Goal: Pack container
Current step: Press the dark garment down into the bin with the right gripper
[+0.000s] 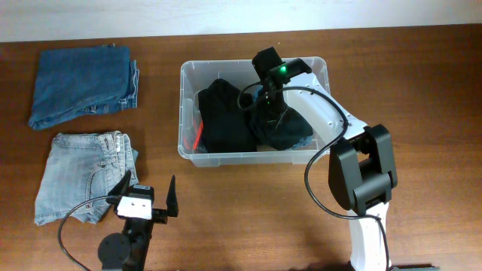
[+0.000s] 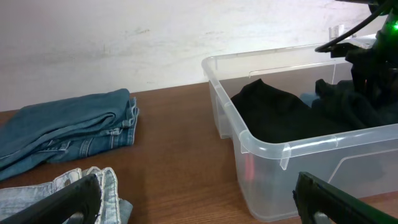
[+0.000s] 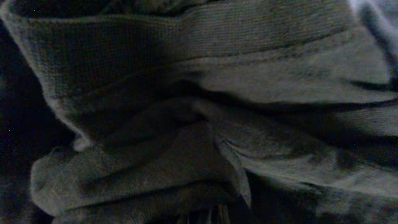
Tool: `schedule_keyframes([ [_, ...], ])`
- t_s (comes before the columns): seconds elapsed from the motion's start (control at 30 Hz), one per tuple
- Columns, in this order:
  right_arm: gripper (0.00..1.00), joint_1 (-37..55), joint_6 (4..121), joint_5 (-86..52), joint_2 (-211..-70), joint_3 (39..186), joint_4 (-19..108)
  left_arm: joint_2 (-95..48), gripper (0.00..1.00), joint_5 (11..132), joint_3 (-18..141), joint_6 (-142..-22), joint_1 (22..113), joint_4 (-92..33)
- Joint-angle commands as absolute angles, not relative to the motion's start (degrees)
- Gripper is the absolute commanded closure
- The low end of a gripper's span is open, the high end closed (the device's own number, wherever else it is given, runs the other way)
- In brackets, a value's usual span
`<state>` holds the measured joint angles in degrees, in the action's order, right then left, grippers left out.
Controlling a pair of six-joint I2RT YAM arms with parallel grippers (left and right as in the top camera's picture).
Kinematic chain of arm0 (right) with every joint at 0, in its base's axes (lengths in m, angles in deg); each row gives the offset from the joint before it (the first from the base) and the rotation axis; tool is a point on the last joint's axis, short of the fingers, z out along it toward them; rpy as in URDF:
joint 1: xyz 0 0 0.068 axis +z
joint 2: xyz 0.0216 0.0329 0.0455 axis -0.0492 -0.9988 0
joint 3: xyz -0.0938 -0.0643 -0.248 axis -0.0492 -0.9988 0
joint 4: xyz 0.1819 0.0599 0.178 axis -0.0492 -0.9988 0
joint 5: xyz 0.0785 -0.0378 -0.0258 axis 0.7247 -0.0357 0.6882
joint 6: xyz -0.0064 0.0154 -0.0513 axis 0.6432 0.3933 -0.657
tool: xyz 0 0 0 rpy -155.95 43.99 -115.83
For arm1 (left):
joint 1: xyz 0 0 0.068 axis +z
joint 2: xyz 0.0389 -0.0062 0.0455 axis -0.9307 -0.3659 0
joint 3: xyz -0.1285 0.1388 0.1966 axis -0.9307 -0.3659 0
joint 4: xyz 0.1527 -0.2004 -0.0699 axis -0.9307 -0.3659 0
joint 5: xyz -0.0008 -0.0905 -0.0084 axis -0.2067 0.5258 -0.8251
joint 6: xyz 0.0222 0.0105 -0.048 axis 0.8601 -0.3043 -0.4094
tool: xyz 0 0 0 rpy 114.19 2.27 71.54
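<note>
The container (image 1: 181, 113), a clear plastic bin, stands at the middle back of the table; its near rim (image 2: 249, 134) shows in the left wrist view. Inside lie a black garment (image 1: 222, 117) on the left and a dark grey knitted garment (image 1: 290, 132) on the right. My right gripper (image 1: 269, 104) reaches down into the container and is shut on the grey garment (image 3: 205, 124), whose bunched folds fill the right wrist view and hide the fingers. My left gripper (image 1: 148, 193) stands open and empty over the table in front of the container, its fingers (image 2: 74, 199) wide apart.
Folded dark blue jeans (image 1: 83, 86) lie at the back left. Light blue jeans (image 1: 86, 177) lie at the front left, right beside my left gripper. Something red (image 1: 197, 139) shows at the container's left wall. The right arm's base (image 1: 361, 181) stands at the front right.
</note>
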<state>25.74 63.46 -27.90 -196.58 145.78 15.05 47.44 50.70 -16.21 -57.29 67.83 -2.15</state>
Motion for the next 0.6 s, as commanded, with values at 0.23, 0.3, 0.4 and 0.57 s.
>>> schedule_keyframes([
  [0.23,0.87,27.2,63.8,-27.0,-194.7,157.7,9.5,47.7,0.01,51.5,-16.4,-56.8,68.1,-2.2],
  [0.3,0.86,28.0,63.8,-26.7,-194.9,157.6,9.5,47.7,0.01,51.5,-16.4,-56.8,68.1,-2.2],
  [0.4,0.82,29.5,63.8,-26.8,-195.8,157.6,9.9,47.7,0.01,51.5,-16.4,-56.8,68.1,-2.2],
  [0.57,0.82,29.7,66.0,-26.8,-198.3,155.3,10.5,47.7,0.01,51.5,-16.4,-56.8,68.1,-2.2],
])
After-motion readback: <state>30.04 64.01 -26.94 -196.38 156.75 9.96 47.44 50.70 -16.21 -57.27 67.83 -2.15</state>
